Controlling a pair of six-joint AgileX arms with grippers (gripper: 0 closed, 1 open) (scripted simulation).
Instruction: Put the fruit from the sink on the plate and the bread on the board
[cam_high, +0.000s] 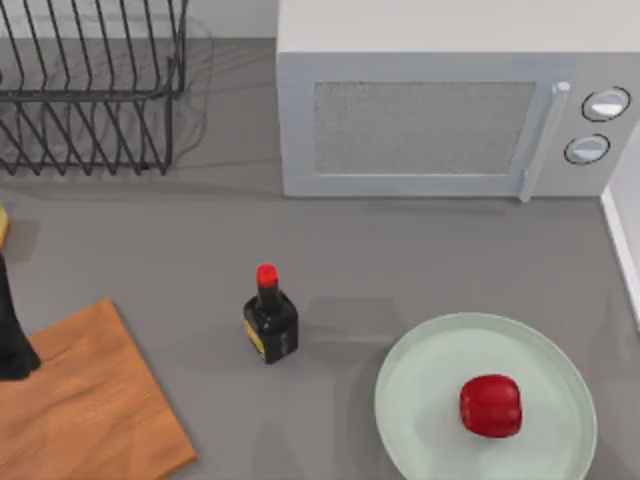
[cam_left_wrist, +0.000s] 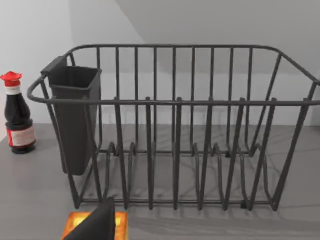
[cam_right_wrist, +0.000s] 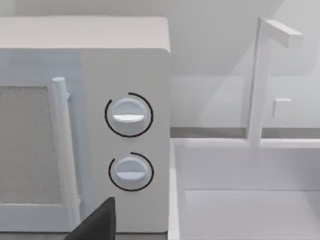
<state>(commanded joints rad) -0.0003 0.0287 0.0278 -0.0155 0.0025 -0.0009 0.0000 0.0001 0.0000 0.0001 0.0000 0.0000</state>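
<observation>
The fruit (cam_high: 491, 405) already lies on the plate (cam_high: 420, 355), so the left hand (cam_high: 12, 340), not yet gripping the bread (cam_left_wrist: 95, 226), need only grasp it and bring it to the board (cam_high: 90, 400).

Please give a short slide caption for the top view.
Red fruit rests on the mint plate; a bottle stands between plate and board.

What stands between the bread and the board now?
Nothing visible. The bread sits at the left gripper's fingers, in front of the rack. The board lies bare near that arm, with the bottle off to its right.
</observation>
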